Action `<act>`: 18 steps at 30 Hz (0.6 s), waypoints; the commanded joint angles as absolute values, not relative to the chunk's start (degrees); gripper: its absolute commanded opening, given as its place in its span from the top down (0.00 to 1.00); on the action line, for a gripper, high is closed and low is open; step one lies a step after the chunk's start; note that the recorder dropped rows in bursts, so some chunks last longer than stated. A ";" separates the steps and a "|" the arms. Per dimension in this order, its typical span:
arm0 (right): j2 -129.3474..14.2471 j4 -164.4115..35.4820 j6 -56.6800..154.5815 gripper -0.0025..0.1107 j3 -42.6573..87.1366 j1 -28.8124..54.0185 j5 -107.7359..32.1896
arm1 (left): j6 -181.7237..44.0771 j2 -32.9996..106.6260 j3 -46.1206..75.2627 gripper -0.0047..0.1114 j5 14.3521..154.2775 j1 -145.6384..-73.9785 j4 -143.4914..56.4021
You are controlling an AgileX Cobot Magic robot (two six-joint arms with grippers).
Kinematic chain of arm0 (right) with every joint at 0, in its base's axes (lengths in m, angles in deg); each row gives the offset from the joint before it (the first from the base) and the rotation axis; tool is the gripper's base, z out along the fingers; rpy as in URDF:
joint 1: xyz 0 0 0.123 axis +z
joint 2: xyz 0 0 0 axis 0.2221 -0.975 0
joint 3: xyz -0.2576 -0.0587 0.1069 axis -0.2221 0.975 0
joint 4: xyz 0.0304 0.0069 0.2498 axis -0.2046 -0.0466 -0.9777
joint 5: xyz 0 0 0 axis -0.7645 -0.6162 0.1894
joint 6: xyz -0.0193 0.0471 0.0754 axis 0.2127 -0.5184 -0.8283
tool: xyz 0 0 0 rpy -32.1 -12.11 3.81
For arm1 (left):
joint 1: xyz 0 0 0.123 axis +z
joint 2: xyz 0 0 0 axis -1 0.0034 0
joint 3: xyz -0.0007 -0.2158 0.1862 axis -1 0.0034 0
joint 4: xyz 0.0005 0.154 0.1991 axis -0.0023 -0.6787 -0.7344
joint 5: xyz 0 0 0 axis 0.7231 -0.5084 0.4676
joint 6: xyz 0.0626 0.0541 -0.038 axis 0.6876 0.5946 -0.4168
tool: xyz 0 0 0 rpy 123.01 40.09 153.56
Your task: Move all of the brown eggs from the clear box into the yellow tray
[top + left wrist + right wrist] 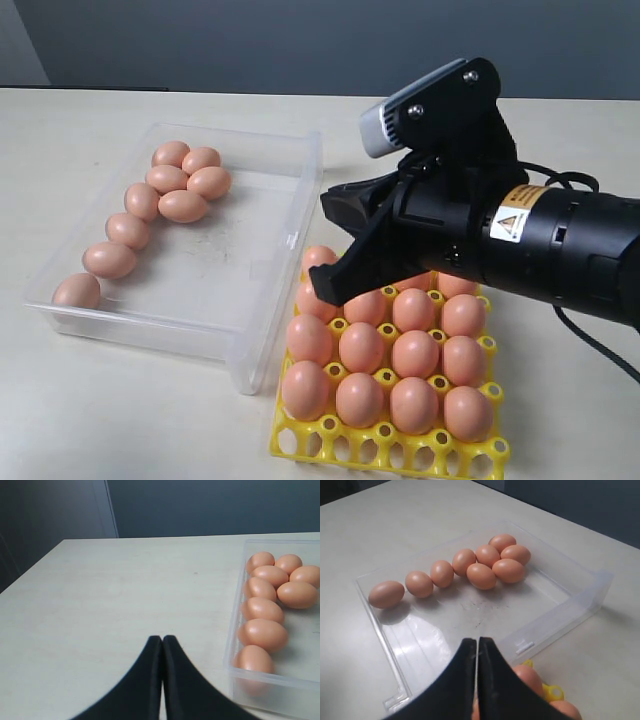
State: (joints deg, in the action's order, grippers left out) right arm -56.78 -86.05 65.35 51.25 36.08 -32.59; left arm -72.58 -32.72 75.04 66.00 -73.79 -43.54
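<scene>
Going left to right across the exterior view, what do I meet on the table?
Nine brown eggs in a line in the left part of the clear box → the bare floor and right wall of the clear box → the yellow tray, its cups filled with more eggs.

Clear box [245, 255], yellow tray [384, 437] on table [100, 420]

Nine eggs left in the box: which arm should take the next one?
Right, probably: the right pincer, over the yellow tray, faces the brown eggs; the left pincer points past the clear box.
</scene>
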 commanded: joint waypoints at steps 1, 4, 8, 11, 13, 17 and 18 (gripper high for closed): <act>-56.38 -85.50 65.60 0.95 51.49 35.86 -30.14 | -72.60 -33.00 75.26 0.96 66.63 -74.06 -43.54; -56.38 -85.50 65.60 0.95 51.49 35.86 -30.14 | -72.60 -33.00 75.26 0.96 66.63 -74.06 -43.54; -56.38 -85.59 65.42 0.95 51.49 35.86 -30.44 | -72.60 -33.00 75.26 0.96 66.63 -74.06 -43.54; -56.38 -85.59 65.12 0.95 51.49 35.86 -30.59 | -72.60 -33.00 75.26 0.96 66.63 -74.06 -43.54; -56.38 -85.59 65.12 0.95 51.49 35.86 -30.59 | -72.60 -33.00 75.26 0.96 66.63 -74.06 -43.54; -56.60 -85.59 65.12 0.95 51.49 35.86 -31.54 | -72.60 -33.00 75.26 0.96 66.63 -74.06 -43.54; -56.60 -85.59 65.12 0.95 51.49 35.86 -31.66 | -72.60 -33.00 75.26 0.96 66.63 -74.06 -43.54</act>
State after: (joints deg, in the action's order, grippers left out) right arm -56.78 -85.93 65.23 51.25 36.08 -31.48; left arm -72.58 -32.72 75.04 66.00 -73.79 -43.54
